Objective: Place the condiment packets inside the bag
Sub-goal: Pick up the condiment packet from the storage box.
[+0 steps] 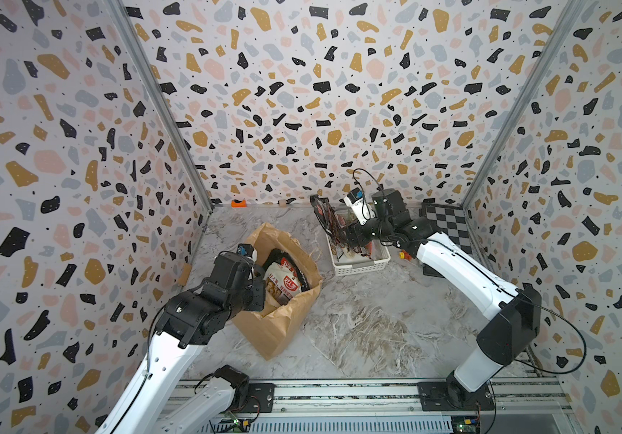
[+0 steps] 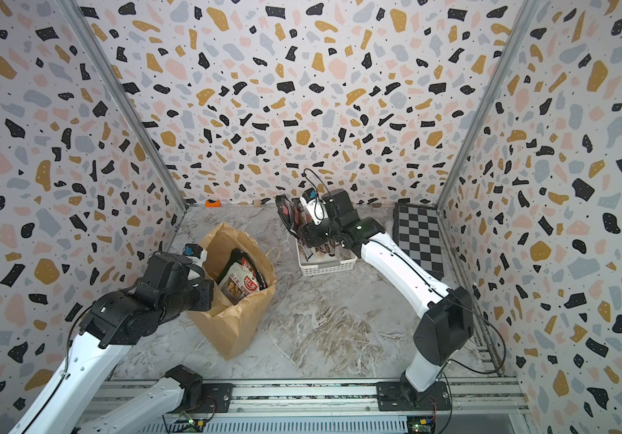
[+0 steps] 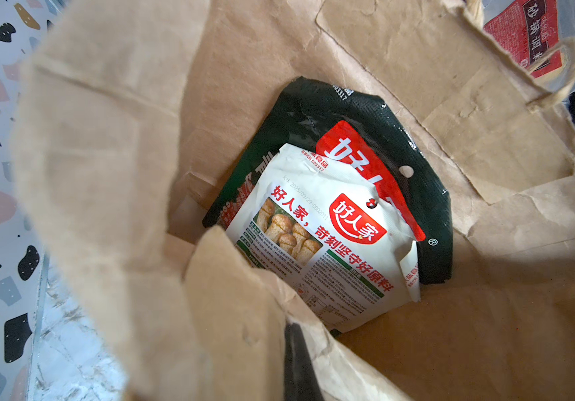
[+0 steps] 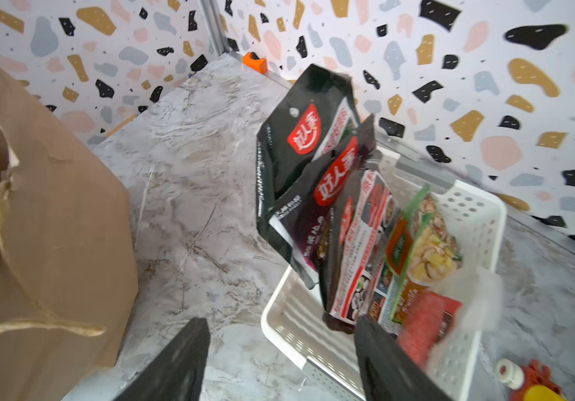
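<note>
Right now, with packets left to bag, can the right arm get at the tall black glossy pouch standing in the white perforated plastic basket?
Probably yes: the right gripper hangs open near the black pouch, whose top stands free above the white basket.

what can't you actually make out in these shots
- Left tool: only one finger shows in the left wrist view; bag paper covers the rest.
- Whatever lies under the cream packet: covered, same view.
- Print on the packets in the basket: motion-blurred, right wrist view.
- Red-yellow toy: cut by that view's edge.
</note>
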Controlling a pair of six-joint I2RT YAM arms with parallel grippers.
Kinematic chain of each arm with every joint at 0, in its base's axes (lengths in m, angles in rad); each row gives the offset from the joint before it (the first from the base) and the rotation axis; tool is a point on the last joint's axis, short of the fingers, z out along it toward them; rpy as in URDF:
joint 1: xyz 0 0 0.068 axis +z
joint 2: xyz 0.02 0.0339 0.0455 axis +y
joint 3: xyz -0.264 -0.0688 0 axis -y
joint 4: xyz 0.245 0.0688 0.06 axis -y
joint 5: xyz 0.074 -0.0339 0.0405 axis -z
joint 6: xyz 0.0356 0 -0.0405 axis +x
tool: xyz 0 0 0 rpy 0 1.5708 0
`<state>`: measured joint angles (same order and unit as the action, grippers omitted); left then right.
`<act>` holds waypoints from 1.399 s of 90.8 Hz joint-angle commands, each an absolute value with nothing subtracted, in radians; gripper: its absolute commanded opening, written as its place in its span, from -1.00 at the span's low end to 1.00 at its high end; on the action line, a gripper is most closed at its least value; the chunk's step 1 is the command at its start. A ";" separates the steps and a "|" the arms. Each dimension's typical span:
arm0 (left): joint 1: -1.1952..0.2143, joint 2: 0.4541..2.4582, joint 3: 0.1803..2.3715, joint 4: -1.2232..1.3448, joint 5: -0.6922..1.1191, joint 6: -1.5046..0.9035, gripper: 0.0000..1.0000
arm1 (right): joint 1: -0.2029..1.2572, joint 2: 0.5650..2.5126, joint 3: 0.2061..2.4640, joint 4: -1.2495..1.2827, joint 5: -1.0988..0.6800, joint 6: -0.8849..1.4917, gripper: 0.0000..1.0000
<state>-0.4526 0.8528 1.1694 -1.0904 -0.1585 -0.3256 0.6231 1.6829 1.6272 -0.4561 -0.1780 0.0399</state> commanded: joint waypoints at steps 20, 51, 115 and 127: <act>-0.449 0.835 1.163 -1.052 -0.151 -0.304 -1.00 | 0.622 1.846 1.674 -0.482 0.049 0.039 0.10; -0.449 0.834 1.158 -1.053 -0.153 -0.297 -1.00 | 0.621 1.965 1.652 -0.339 0.216 0.059 -0.19; -0.449 0.839 1.177 -1.023 -0.077 -0.296 -1.00 | 0.620 1.630 1.605 -0.362 0.152 -0.055 -1.00; -0.449 0.840 1.173 -1.016 -0.069 -0.307 -1.00 | 0.623 1.521 1.634 -0.425 0.002 -0.074 -1.00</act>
